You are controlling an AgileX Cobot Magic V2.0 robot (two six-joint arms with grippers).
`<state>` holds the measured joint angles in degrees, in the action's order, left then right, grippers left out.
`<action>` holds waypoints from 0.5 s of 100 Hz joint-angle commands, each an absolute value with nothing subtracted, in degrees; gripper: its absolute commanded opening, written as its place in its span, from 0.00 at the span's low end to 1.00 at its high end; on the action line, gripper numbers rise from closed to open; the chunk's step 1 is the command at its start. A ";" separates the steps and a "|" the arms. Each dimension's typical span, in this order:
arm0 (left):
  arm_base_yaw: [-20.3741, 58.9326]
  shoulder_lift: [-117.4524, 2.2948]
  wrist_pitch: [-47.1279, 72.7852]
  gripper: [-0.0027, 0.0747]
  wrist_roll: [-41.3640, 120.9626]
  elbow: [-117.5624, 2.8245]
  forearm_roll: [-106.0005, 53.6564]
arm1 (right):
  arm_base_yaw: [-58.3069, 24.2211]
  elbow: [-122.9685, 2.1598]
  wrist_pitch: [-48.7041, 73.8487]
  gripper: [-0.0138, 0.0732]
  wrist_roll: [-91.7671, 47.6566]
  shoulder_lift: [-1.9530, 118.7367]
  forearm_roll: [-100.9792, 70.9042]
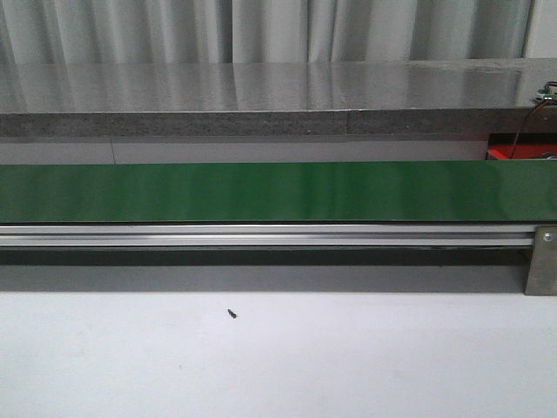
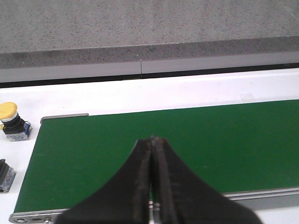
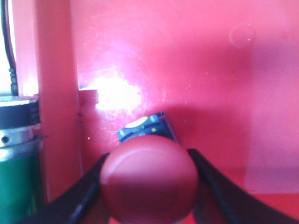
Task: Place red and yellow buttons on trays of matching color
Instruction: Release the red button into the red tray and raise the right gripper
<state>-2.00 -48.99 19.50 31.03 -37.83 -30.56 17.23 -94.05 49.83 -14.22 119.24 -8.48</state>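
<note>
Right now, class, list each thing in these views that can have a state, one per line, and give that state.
Left gripper: shut, empty, over the green belt.
Right gripper: opening around the red button, in the red tray.
Yellow button: upright, off the belt's end, not yet in a tray.
Belt: bare where visible; motion cannot be told.

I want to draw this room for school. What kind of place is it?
Probably a workshop or lab set up like a small sorting line. A long green conveyor belt runs on a metal rail, push buttons like the yellow button wait beside it, and the right end effector is letting go of a red button in a red tray.
</note>
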 commanded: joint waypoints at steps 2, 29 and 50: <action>-1.66 -48.73 15.57 0.01 31.06 -39.39 -31.46 | 17.36 -96.93 50.31 0.72 -14.28 116.29 -9.14; -1.66 -48.73 15.57 0.01 31.06 -39.39 -31.46 | 17.25 -103.70 55.31 0.79 -14.28 113.94 -11.55; -1.66 -48.73 15.57 0.01 31.06 -39.39 -31.46 | 14.75 -103.98 56.23 0.78 -14.28 106.82 -11.62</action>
<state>-2.00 -48.99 19.50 31.03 -37.83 -30.56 16.02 -102.15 56.81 -14.13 113.27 -10.68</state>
